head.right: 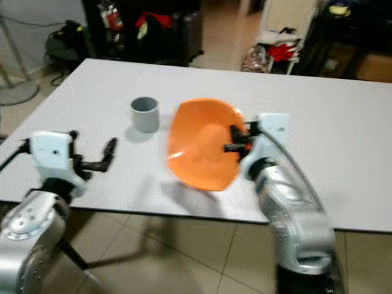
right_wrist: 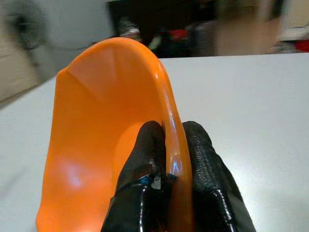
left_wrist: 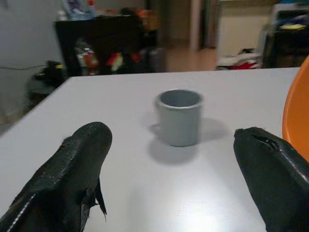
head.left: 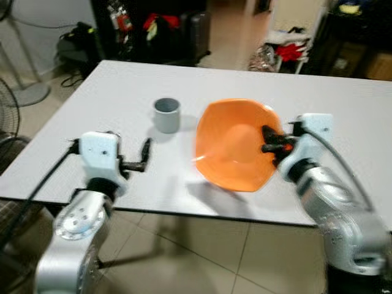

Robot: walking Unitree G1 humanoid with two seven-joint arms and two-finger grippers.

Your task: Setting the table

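An orange bowl (head.left: 236, 144) hangs tilted above the white table (head.left: 122, 92), its shadow on the tabletop below. My right gripper (head.left: 272, 139) is shut on the bowl's right rim (right_wrist: 171, 140), one finger inside and one outside. A grey cup (head.left: 166, 114) stands upright on the table just left of the bowl. My left gripper (head.left: 142, 158) is open, raised over the table's near left part. In the left wrist view the cup (left_wrist: 179, 117) stands ahead between the spread fingers (left_wrist: 77, 164), and the bowl's orange edge (left_wrist: 297, 116) shows beside one of them.
The table's near edge (head.left: 159, 211) runs just in front of my arms, with tiled floor below. A fan (head.left: 9, 110) stands at the left. Dark furniture with clutter (head.left: 153, 27) and red items (head.left: 291, 49) lie beyond the far edge.
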